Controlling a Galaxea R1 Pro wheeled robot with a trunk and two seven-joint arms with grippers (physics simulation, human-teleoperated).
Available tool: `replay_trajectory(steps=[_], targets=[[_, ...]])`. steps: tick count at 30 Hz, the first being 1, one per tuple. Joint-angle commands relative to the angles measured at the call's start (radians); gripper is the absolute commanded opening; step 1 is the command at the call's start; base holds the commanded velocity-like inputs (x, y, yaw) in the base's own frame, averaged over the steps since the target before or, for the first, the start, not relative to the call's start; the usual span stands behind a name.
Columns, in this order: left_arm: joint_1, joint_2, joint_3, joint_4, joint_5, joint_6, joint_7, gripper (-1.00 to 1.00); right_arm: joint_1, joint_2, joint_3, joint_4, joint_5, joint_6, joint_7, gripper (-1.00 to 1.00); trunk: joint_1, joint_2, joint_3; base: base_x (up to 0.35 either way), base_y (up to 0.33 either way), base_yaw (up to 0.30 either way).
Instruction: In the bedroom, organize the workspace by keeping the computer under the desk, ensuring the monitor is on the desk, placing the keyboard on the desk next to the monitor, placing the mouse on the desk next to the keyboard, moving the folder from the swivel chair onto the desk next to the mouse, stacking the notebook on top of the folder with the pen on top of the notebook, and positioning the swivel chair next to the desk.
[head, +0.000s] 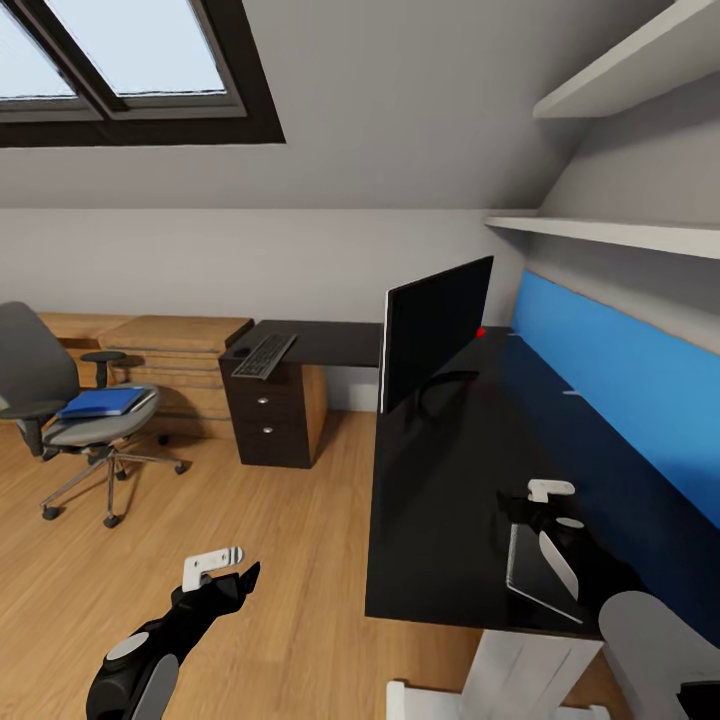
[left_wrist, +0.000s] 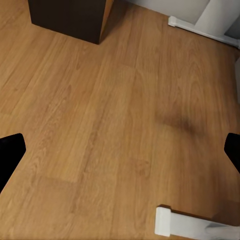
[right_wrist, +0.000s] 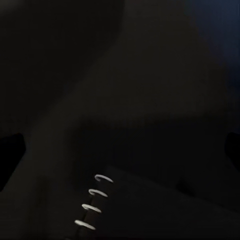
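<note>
Ahead, long black-topped L-shaped bench along the blue wall panel, white legs at the near end, black drawer unit with round silver knobs at the far end. Upright on the bench, wide monitor, black face, seen almost edge-on. Flat on the far wing above the drawers, slim dark grey keyboard. Left of that, grey swivel chair on the wood floor, well apart from the bench, bright blue folder lying on its seat. Near the bench's front edge, thin grey notebook, spiral rings visible in the right wrist view. Right gripper just above the notebook's far edge, jaws spread, not touching it. Left gripper high over bare floor, jaws spread wide, nothing between them, far from chair and folder.
</note>
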Motion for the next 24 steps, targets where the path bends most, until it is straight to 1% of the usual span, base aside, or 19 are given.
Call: replay_trajectory(steps=[1,9,21,24], targets=[[-0.001,0.001,-0.002,-0.001,0.011,0.004,0.010,1.00,-0.001,-0.002,0.007,-0.002,-0.010,0.007,-0.004,1.00,0.004,-0.008,-0.004,0.000,0.000,0.000],[-0.001,0.001,-0.002,-0.001,0.011,0.004,0.010,1.00,-0.003,-0.002,0.007,-0.002,-0.010,0.035,-0.004,1.00,0.035,-0.064,-0.029,0.000,0.000,0.000],[-0.001,0.001,-0.002,-0.001,0.011,0.004,0.009,1.00,-0.003,-0.002,0.007,-0.002,-0.010,0.041,-0.004,1.00,0.035,-0.064,-0.029,0.000,0.000,0.000],[-0.001,0.001,-0.002,-0.001,0.011,0.006,0.009,1.00,-0.004,-0.002,0.007,-0.002,-0.010,0.056,-0.004,1.00,0.035,-0.064,-0.029,0.000,0.000,0.000]])
